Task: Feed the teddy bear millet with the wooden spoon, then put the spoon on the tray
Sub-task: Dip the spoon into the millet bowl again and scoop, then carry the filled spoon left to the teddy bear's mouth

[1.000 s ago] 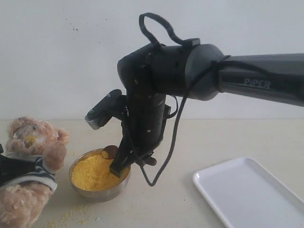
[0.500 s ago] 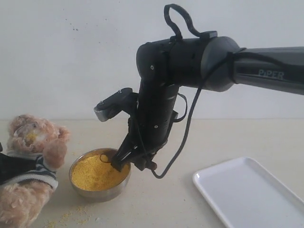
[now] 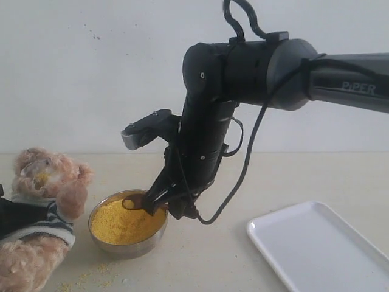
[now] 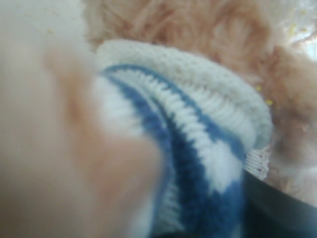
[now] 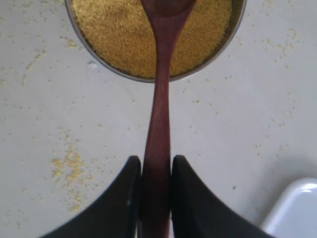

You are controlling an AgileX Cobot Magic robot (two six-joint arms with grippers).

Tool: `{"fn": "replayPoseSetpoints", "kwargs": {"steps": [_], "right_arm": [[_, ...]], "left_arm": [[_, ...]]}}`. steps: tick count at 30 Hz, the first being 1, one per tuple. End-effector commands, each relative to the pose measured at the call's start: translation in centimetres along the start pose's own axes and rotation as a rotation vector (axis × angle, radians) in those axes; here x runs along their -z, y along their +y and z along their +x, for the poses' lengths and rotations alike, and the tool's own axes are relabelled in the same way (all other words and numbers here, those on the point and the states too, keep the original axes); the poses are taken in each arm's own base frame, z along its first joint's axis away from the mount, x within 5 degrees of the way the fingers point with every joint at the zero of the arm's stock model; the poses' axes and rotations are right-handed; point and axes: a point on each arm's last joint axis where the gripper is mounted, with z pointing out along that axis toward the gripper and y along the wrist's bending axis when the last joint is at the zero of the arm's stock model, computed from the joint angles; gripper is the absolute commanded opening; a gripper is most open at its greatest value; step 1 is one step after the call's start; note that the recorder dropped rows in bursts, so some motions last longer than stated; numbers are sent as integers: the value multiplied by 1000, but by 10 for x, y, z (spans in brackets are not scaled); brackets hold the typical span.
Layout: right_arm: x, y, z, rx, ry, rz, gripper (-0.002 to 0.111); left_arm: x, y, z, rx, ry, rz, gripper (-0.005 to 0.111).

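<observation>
The teddy bear point(image 3: 45, 182) leans at the far left, with millet crumbs on its muzzle. A black part of my left gripper point(image 3: 13, 214) lies across its striped shirt point(image 4: 198, 144), which fills the blurred left wrist view. The steel bowl point(image 3: 129, 246) heaped with millet point(image 3: 118, 224) stands beside the bear. My right gripper point(image 5: 156, 166) is shut on the handle of the wooden spoon point(image 5: 158, 114). It hangs over the bowl's right rim, and the spoon's bowl point(image 3: 134, 201) rests on the millet point(image 5: 114, 25). The white tray point(image 3: 322, 249) lies at the right.
Millet crumbs point(image 5: 69, 168) are scattered on the beige tabletop in front of the bowl and near the bear point(image 3: 91, 277). A corner of the tray point(image 5: 297, 213) shows in the right wrist view. A plain white wall stands behind the table.
My right arm's upper part has swung right and up. The gripper has tilted, and the spoon's bowl has dropped from the far rim onto the millet. The bear has barely moved.
</observation>
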Motion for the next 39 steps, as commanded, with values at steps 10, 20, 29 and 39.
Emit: {"fn": "replayPoseSetpoints", "kwargs": {"steps": [10,20,29,39], "right_arm": [[15,-33,9,-133,-99,-179,0],[25,-49,7,-164,-253,-315,0],[28,-60,22,-139,-183,-372,0],[38,-53,17,-153,-242,-429,0]], "left_arm": [[1,-6,-3,-12,-9,48,4],[1,-5,-4,-10,-12,46,4],[1,-6,-4,-6,-20,48,4],[1,-5,-3,-13,-7,44,4]]}}
